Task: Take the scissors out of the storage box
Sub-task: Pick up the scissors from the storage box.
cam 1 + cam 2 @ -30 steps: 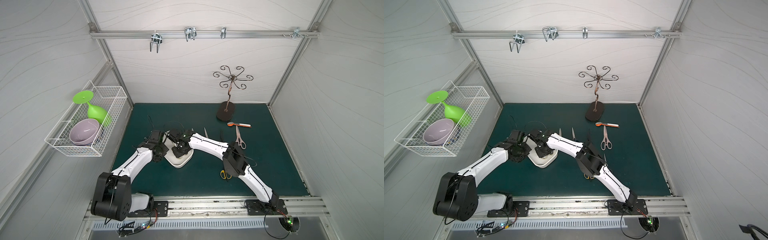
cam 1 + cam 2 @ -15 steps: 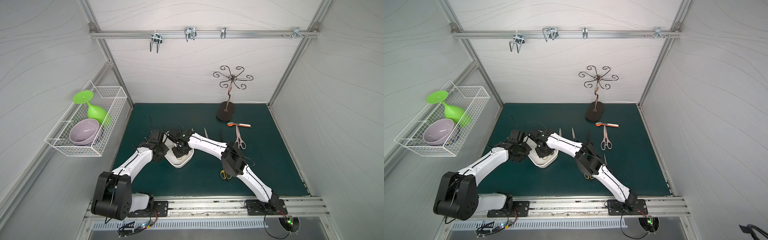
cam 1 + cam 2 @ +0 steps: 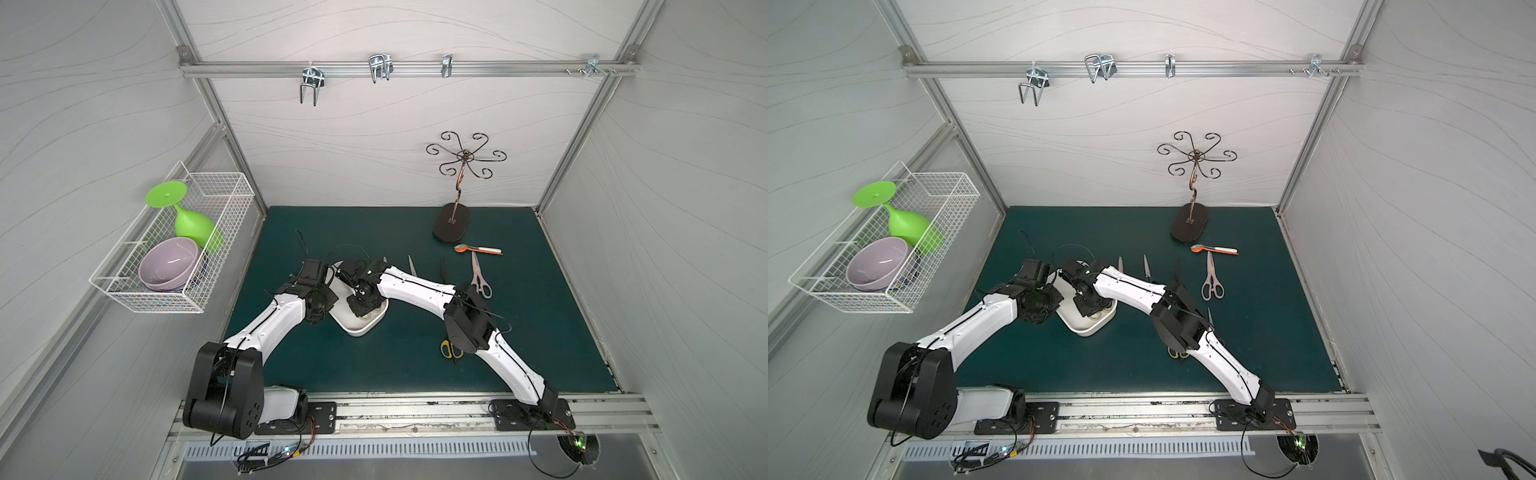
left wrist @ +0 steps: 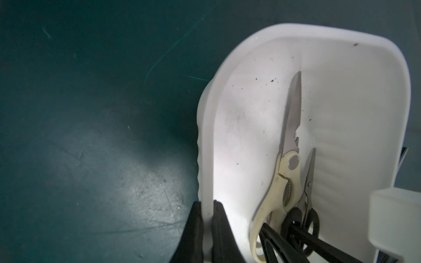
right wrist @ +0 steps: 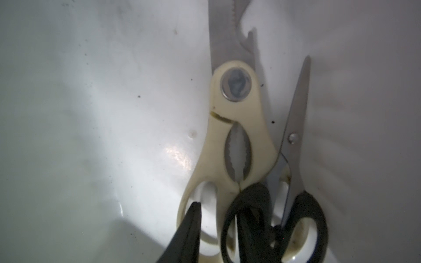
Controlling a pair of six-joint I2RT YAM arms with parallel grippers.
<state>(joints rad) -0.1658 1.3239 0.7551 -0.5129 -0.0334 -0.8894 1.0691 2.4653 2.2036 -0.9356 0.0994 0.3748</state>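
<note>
White plastic storage box (image 4: 206, 145) sits left of centre on the green mat (image 3: 519, 332), w/ two pairs in it – cream kitchen shears (image 5: 237, 127) and a small black-handled pair (image 5: 296, 145). Both lie flat on the box floor, lengthwise, blades toward the far end wall, handles at the end where both grippers work.

Risks, as I judge them: the main one is the right gripper (image 5: 219, 211). It has one finger (image 5: 189, 227) over the cream shears' handle loop and the other apparently down inside the black pair's loop, which overlaps the cream handle. Closing from here prob pinches both handles at once, so two pairs come up tangled. The black one could then slip off mid-lift & drop. Also, w/ a handle-end hold on long shears the blades may sag, and the tip could catch the end wall and drag the box.

The box looks light. Only the left gripper (image 4: 207, 205) pins it, clenched on a long side wall, one finger inside, one outside. If that hold slips, the box lifts or skids w/ the shears.

Right jaws stand part-way apart, grasping nothing – a sliver of box floor shows betw the one finger and the cream handle bar. That bar and the black loop's rim lie between the fingers. Other scissors are already out on the mat's right half, e.g. a steel pair (image 3: 478, 274) near the orange spoon (image 3: 478, 249)
</note>
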